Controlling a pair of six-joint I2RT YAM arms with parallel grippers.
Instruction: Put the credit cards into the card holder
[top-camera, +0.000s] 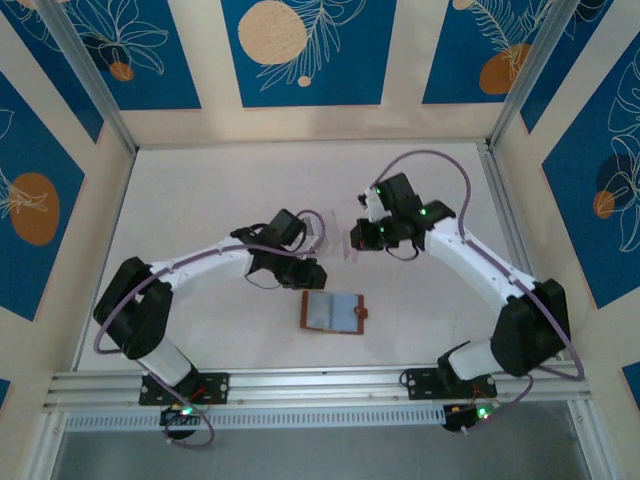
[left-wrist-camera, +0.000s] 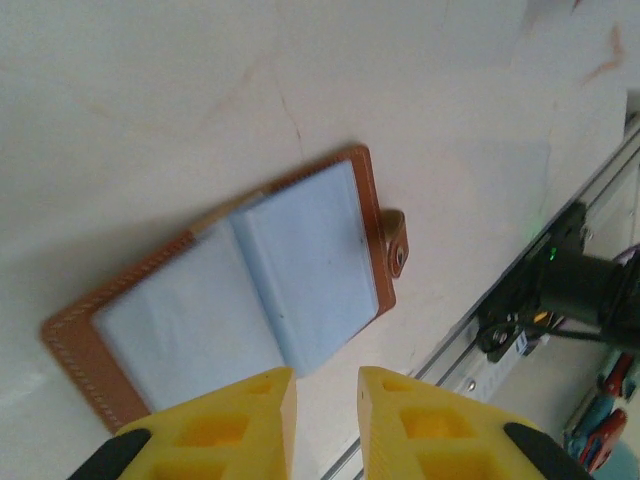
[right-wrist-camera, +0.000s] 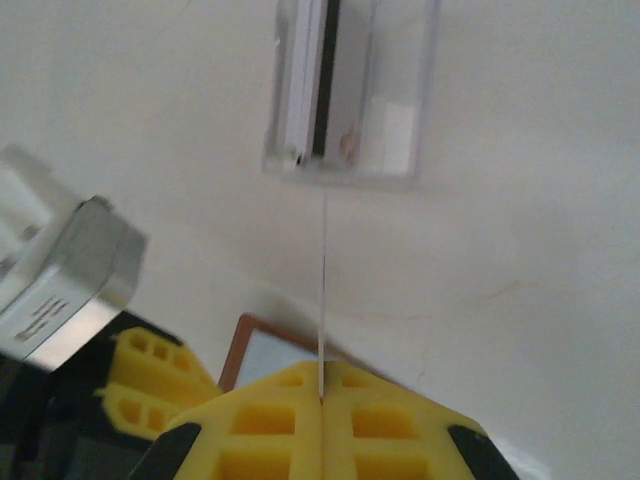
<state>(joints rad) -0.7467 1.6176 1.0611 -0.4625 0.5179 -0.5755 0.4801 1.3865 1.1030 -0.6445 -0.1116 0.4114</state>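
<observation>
Yellow-fingered right gripper (right-wrist-camera: 322, 385) pinches a thin greyish credit card (right-wrist-camera: 324, 280) edge-on, jaws closed on it, just below the clear slotted plastic stand (right-wrist-camera: 400, 120) holding the other cards (right-wrist-camera: 308, 80). Left gripper (left-wrist-camera: 326, 400), slightly parted and empty, hovers over the open brown leather card holder (left-wrist-camera: 300, 270) lying flat on the white table (left-wrist-camera: 150, 100)

White tabletop (top-camera: 220, 190); blue floral wall panels (top-camera: 300, 50) in cream frames; aluminium rail (top-camera: 300, 385) along near edge.
</observation>
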